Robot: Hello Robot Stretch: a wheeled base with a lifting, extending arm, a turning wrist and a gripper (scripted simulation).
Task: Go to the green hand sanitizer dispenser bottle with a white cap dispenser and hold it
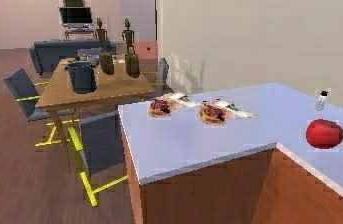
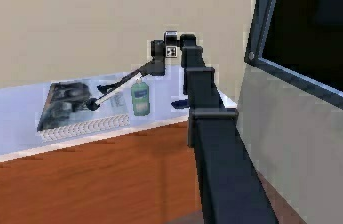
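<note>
Your target's in the arm side view: green bottle (image 2: 140, 98) with a white cap, upright on the pale worktop (image 2: 19, 125), toward its near edge and just right of a flat spiral-bound book. The arm (image 2: 214, 140) reaches out over the worktop, and the gripper (image 2: 107, 94) angles down and left off the wrist. Its fingers cross by the bottle's top, in front or beside, can't tell which, nor whether there's contact. Finger state isn't readable here, so don't assume spread or pressed together. The bottle stands on the worktop right behind the gripper, so you can't tell whether anything is held either. My read: the base sits side-on so the arm's reach lines up with the bottle, which is why the gripper is down at cap height. Navigation looks done and the grasp is the step in hand. The next move wants the fingers either side of the bottle's body, not the cap, because the top is narrow and likely to slip or tip. The book close on the left lies flat, so it hardly limits your approach from that side. Forward view is context: counter (image 1: 209, 150) with two plates of food (image 1: 161, 106), a red round thing (image 1: 325, 133), dining table (image 1: 89, 92) beyond. None of it bears on the grasp.
</note>
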